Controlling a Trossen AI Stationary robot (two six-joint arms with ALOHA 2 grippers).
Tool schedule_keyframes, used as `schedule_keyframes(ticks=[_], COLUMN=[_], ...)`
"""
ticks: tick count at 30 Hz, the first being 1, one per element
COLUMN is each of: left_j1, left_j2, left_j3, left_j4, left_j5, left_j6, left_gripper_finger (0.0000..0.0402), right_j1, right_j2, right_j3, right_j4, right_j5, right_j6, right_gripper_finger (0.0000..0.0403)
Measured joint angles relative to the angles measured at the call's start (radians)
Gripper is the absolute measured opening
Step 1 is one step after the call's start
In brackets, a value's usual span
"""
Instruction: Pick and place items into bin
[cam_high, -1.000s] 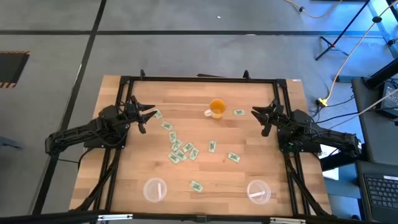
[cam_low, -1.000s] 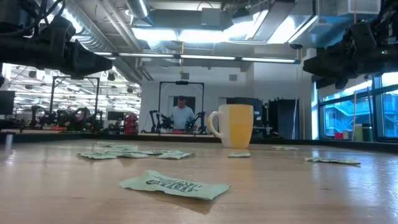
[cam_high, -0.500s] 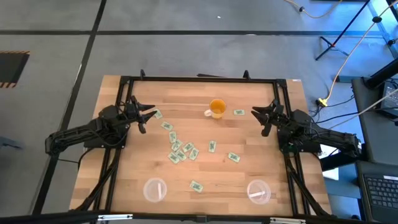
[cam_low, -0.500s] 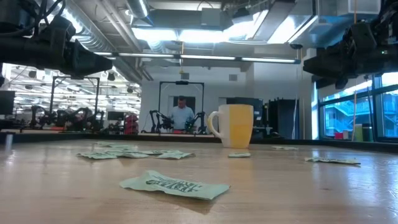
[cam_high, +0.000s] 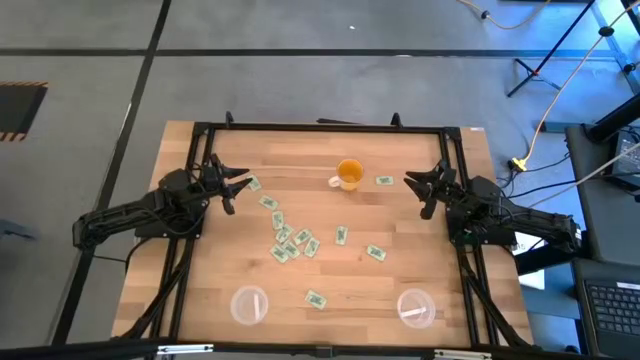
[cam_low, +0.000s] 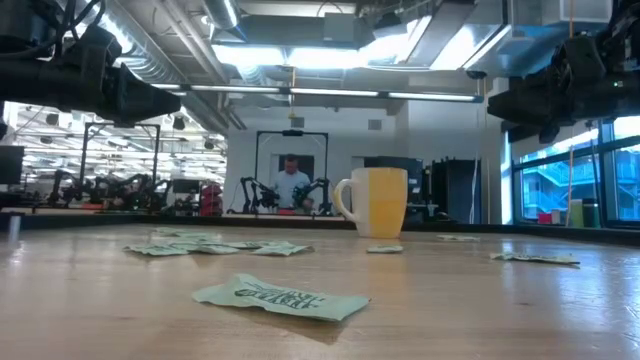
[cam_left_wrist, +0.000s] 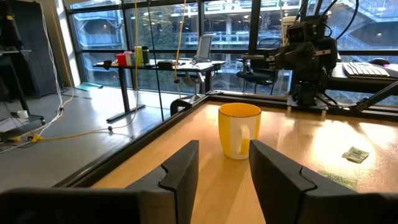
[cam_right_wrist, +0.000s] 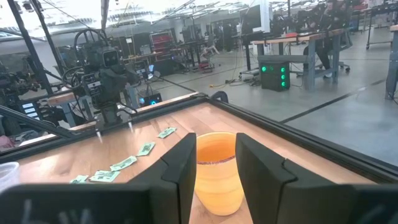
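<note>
Several small green-and-white packets lie flat on the wooden table, most of them in a loose cluster (cam_high: 290, 240) at mid-table. Single ones lie near the mug (cam_high: 385, 180), by the left fingers (cam_high: 251, 184) and toward the front (cam_high: 316, 298) (cam_low: 282, 297). My left gripper (cam_high: 238, 190) (cam_left_wrist: 224, 149) hovers level at the far left, open, with nothing between its fingers. My right gripper (cam_high: 415, 195) (cam_right_wrist: 216, 140) hovers level at the far right, also open and empty. Two clear round containers (cam_high: 249, 304) (cam_high: 416, 307) stand near the front edge; whether either is the bin I cannot tell.
A yellow-and-white mug (cam_high: 348, 173) (cam_low: 377, 200) stands upright at the far middle, between the two grippers. A black frame (cam_high: 320, 127) runs around the table's far and side edges. Bare wood lies between the packet cluster and the two clear containers. A person stands far off in the room (cam_low: 293, 185).
</note>
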Motion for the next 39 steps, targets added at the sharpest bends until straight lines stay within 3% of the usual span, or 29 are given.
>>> schedule_keyframes(ticks=[15, 23, 39], left_j1=[0.000, 0.000, 0.000], left_j2=[0.000, 0.000, 0.000], left_j3=[0.000, 0.000, 0.000], left_j4=[0.000, 0.000, 0.000], left_j5=[0.000, 0.000, 0.000], left_j6=[0.000, 0.000, 0.000], left_gripper_finger=[0.0135, 0.0136, 0.0134], right_j1=[0.000, 0.000, 0.000], right_j2=[0.000, 0.000, 0.000], right_j3=[0.000, 0.000, 0.000], right_j4=[0.003, -0.002, -0.006], right_j5=[0.000, 0.000, 0.000], right_j6=[0.008, 0.181, 0.189], right_gripper_finger=[0.0116, 0.0116, 0.0116])
